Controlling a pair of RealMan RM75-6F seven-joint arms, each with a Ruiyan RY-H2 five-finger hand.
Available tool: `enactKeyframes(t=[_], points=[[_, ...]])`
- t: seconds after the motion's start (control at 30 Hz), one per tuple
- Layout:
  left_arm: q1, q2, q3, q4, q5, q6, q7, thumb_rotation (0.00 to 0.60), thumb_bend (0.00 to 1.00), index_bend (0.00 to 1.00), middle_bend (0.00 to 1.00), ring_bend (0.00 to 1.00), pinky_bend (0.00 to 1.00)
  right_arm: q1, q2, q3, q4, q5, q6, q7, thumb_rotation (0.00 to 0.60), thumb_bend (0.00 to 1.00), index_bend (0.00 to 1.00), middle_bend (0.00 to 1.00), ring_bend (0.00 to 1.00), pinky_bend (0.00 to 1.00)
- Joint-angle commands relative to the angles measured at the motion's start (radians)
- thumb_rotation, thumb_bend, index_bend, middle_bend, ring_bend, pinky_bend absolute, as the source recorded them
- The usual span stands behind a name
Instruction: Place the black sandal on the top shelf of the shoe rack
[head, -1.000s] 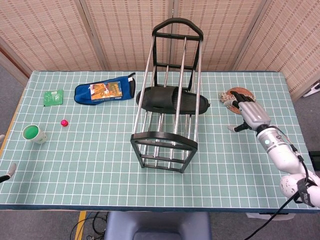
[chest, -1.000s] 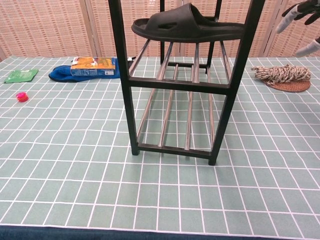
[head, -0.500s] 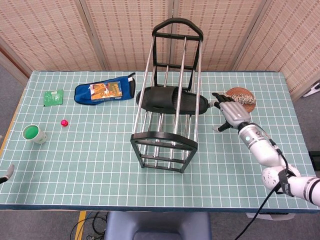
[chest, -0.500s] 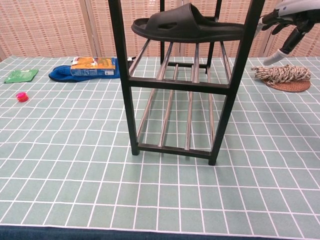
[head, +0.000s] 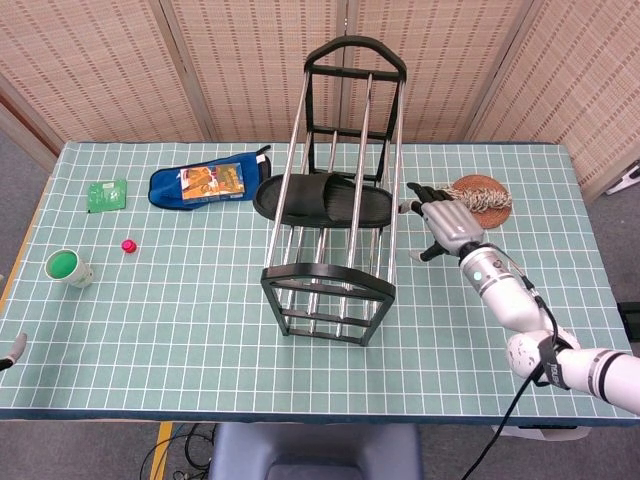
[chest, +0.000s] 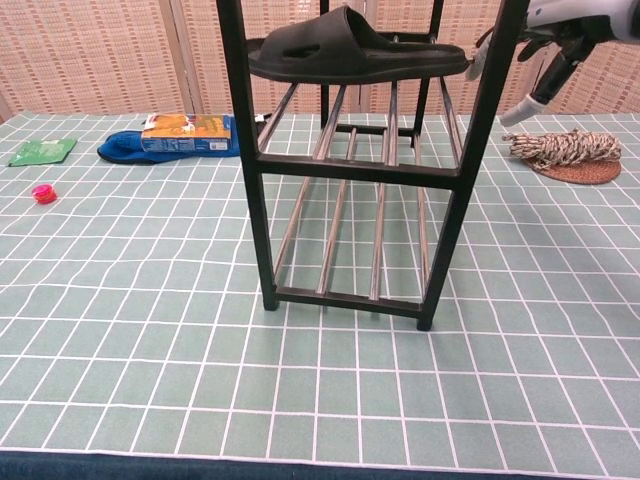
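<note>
The black sandal (head: 325, 200) (chest: 350, 50) lies on the middle shelf of the black shoe rack (head: 328, 271) (chest: 249, 150), across its metal bars. My right hand (head: 440, 222) (chest: 545, 40) is just right of the rack, fingers spread and holding nothing. One fingertip touches the sandal's right end. Only a grey tip of my left hand (head: 10, 350) shows at the table's front left edge, so how its fingers lie is hidden.
A rope coil on a brown coaster (head: 480, 192) (chest: 565, 150) lies behind my right hand. At the left are a blue pouch with a packet on it (head: 210, 183), a green packet (head: 106, 194), a small pink object (head: 128, 245) and a green-topped cup (head: 68, 266).
My right hand has moved left up to the rack's right side. The sandal has slid left along the middle shelf.
</note>
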Motion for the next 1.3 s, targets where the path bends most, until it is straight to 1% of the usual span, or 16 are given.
enactKeyframes(t=[0.03, 0.2, 0.23, 0.3, 0.33, 0.4, 0.47, 0.53, 0.6, 0.67, 0.7, 0.77, 0.83, 0.9, 1.03, 1.3], points=[[-0.002, -0.001, -0.001, -0.001, -0.005, -0.005, 0.003, 0.6, 0.38, 0.04, 0.0, 0.0, 0.0, -0.057, 0.072, -0.011, -0.067, -0.023, 0.068, 0.002, 0.6, 0.17, 0.24, 0.0, 0.0, 0.06], [-0.013, -0.011, -0.008, -0.001, -0.023, -0.024, 0.033, 0.6, 0.38, 0.04, 0.0, 0.0, 0.0, -0.13, 0.154, -0.031, -0.11, -0.052, 0.119, 0.021, 0.6, 0.17, 0.24, 0.0, 0.0, 0.06], [-0.015, -0.014, -0.009, -0.001, -0.027, -0.027, 0.044, 0.6, 0.38, 0.04, 0.0, 0.0, 0.0, -0.148, 0.166, -0.034, -0.118, -0.066, 0.133, 0.031, 0.6, 0.17, 0.24, 0.0, 0.0, 0.06], [-0.02, -0.021, -0.012, -0.003, -0.037, -0.034, 0.068, 0.6, 0.38, 0.04, 0.0, 0.0, 0.0, -0.203, 0.188, -0.046, -0.138, -0.133, 0.183, 0.068, 0.6, 0.17, 0.24, 0.0, 0.0, 0.06], [-0.022, -0.024, -0.012, -0.003, -0.041, -0.037, 0.078, 0.6, 0.38, 0.04, 0.0, 0.0, 0.0, -0.232, 0.196, -0.054, -0.144, -0.169, 0.216, 0.083, 0.6, 0.17, 0.24, 0.0, 0.0, 0.06], [-0.028, -0.032, -0.017, -0.002, -0.05, -0.041, 0.101, 0.6, 0.38, 0.04, 0.0, 0.0, 0.0, -0.306, 0.199, -0.079, -0.141, -0.261, 0.318, 0.105, 0.6, 0.18, 0.24, 0.0, 0.0, 0.06], [-0.033, -0.038, -0.02, -0.004, -0.057, -0.045, 0.119, 0.6, 0.38, 0.04, 0.0, 0.0, 0.0, -0.38, 0.189, -0.109, -0.125, -0.334, 0.424, 0.11, 0.6, 0.19, 0.19, 0.0, 0.0, 0.06], [-0.037, -0.044, -0.021, -0.004, -0.06, -0.049, 0.143, 0.6, 0.38, 0.04, 0.0, 0.0, 0.0, -0.461, 0.158, -0.142, -0.083, -0.402, 0.547, 0.102, 0.6, 0.19, 0.06, 0.0, 0.0, 0.05], [-0.042, -0.05, -0.021, -0.004, -0.063, -0.055, 0.161, 0.6, 0.38, 0.04, 0.0, 0.0, 0.0, -0.533, 0.111, -0.164, -0.017, -0.456, 0.657, 0.099, 0.6, 0.19, 0.0, 0.0, 0.0, 0.04], [-0.045, -0.055, -0.023, -0.006, -0.069, -0.06, 0.17, 0.6, 0.38, 0.04, 0.0, 0.0, 0.0, -0.589, 0.061, -0.18, 0.059, -0.49, 0.738, 0.097, 0.6, 0.2, 0.0, 0.0, 0.0, 0.04], [-0.047, -0.057, -0.024, -0.006, -0.075, -0.061, 0.179, 0.6, 0.38, 0.04, 0.0, 0.0, 0.0, -0.621, 0.026, -0.188, 0.115, -0.508, 0.784, 0.093, 0.6, 0.2, 0.0, 0.0, 0.0, 0.04], [-0.049, -0.063, -0.028, -0.008, -0.085, -0.061, 0.206, 0.6, 0.38, 0.04, 0.0, 0.0, 0.0, -0.669, -0.023, -0.194, 0.194, -0.515, 0.833, 0.096, 0.6, 0.2, 0.0, 0.0, 0.0, 0.04], [-0.054, -0.072, -0.03, -0.008, -0.088, -0.059, 0.237, 0.6, 0.38, 0.04, 0.0, 0.0, 0.0, -0.697, -0.052, -0.191, 0.228, -0.508, 0.849, 0.108, 0.6, 0.2, 0.0, 0.0, 0.0, 0.02], [-0.06, -0.089, -0.027, -0.002, -0.071, -0.05, 0.266, 0.6, 0.38, 0.04, 0.0, 0.0, 0.0, -0.706, -0.039, -0.195, 0.206, -0.502, 0.818, 0.114, 0.6, 0.2, 0.0, 0.0, 0.0, 0.01], [-0.067, -0.111, -0.017, 0.002, -0.054, -0.047, 0.307, 0.6, 0.38, 0.04, 0.0, 0.0, 0.0, -0.718, -0.024, -0.179, 0.171, -0.5, 0.809, 0.096, 0.6, 0.2, 0.0, 0.0, 0.0, 0.0], [-0.084, -0.141, -0.017, 0.003, -0.089, -0.078, 0.398, 0.6, 0.38, 0.04, 0.0, 0.0, 0.0, -0.758, 0.0, -0.159, 0.123, -0.557, 0.875, 0.081, 0.6, 0.2, 0.0, 0.0, 0.0, 0.0]])
